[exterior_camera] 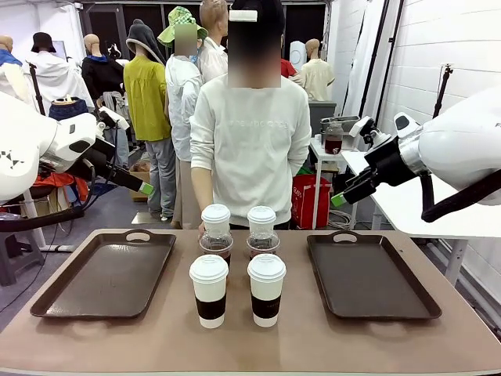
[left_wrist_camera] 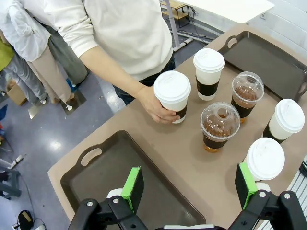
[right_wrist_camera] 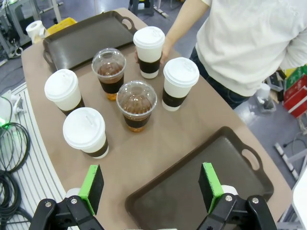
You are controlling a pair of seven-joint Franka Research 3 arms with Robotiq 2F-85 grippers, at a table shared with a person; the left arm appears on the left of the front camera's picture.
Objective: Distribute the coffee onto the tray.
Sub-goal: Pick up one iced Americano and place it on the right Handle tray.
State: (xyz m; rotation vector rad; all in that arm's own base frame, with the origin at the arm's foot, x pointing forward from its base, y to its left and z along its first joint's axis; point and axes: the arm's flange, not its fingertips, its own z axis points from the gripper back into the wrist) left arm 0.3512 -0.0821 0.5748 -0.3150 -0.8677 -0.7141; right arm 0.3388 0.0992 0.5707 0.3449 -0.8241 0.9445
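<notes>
Several coffee cups stand in the middle of the table: white paper cups with brown bands, such as the front pair (exterior_camera: 209, 290) (exterior_camera: 266, 288), and two clear dome-lidded cups (exterior_camera: 216, 247) (exterior_camera: 263, 244) behind them. The person's hand (left_wrist_camera: 156, 108) holds the far paper cup (left_wrist_camera: 171, 93) on the table. One dark tray (exterior_camera: 106, 274) lies at the left, another tray (exterior_camera: 368, 274) at the right, both bare. My left gripper (exterior_camera: 145, 188) hangs open high above the left tray (left_wrist_camera: 120, 177). My right gripper (exterior_camera: 338, 200) is open above the right tray (right_wrist_camera: 192, 191). Neither holds anything.
The person stands at the far edge, right behind the cups. Bare brown table (exterior_camera: 297, 337) lies between the cups and the trays and along the near edge. A white side table (exterior_camera: 407, 204) stands off to the right.
</notes>
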